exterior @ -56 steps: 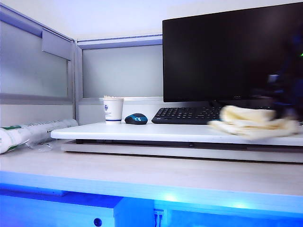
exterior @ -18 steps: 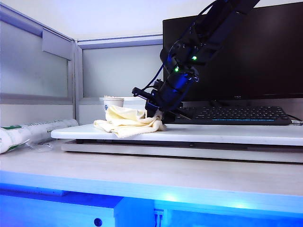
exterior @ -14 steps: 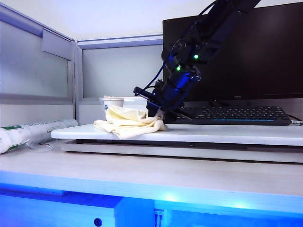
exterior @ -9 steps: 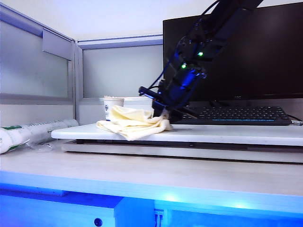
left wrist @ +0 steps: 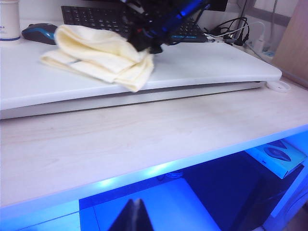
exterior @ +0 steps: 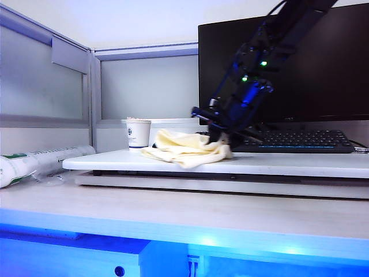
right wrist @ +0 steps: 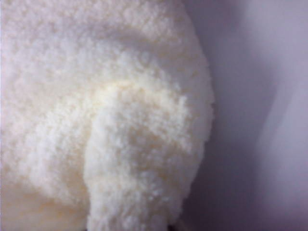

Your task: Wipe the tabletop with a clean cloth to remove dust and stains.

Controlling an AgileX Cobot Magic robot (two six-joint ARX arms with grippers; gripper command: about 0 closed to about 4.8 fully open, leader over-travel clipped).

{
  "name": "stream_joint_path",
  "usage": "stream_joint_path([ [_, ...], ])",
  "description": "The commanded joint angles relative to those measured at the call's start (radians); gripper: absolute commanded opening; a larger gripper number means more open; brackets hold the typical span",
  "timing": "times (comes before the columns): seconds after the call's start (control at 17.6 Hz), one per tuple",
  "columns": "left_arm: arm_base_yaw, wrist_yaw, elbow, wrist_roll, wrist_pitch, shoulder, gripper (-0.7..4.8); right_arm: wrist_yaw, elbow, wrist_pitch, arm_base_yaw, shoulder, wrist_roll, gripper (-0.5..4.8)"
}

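The exterior camera sits low, about level with the tabletop (exterior: 300, 164), looking straight across the desk (exterior: 173, 216) toward the monitor (exterior: 323, 63) at 1 to 2 o'clock — cup (exterior: 138, 134) near 10, cloth (exterior: 187, 148) dead centre.

The left wrist camera hangs back off the desk's front edge and higher, facing the same board (left wrist: 202, 65) at an angle; the cloth (left wrist: 103, 55) lies toward its 11 o'clock, keyboard (left wrist: 96, 17) behind it.

The right wrist camera is pressed almost against the cloth (right wrist: 110, 120) — pile fills the picture, a strip of white board (right wrist: 260, 115) at 3 o'clock.

All three share the cloth and the board.
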Motion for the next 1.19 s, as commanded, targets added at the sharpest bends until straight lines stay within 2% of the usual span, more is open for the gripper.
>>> stream_joint_path([
  [0.06, 0.000, 0.003, 0.000, 0.002, 0.002, 0.000, -0.05, 0.086, -0.020, -0.157, -0.036, 0.023, -0.021, -0.05],
  [0.57, 0.001, 0.003, 0.000, 0.003, 0.002, 0.000, -0.05, 0.064, -0.017, -0.206, -0.062, 0.016, -0.092, 0.03],
  [0.91, 0.001, 0.003, 0.000, 0.003, 0.002, 0.000, -0.05, 0.039, -0.015, -0.162, -0.061, -0.022, -0.090, 2.75],
  [1.08, 0.001, 0.004, 0.000, 0.003, 0.002, 0.000, -0.04, 0.039, -0.015, -0.148, -0.061, -0.063, -0.090, 3.37],
  [1.19, 0.001, 0.003, 0.000, 0.003, 0.002, 0.000, -0.04, 0.039, -0.014, -0.131, -0.061, -0.101, -0.090, 3.43],
])
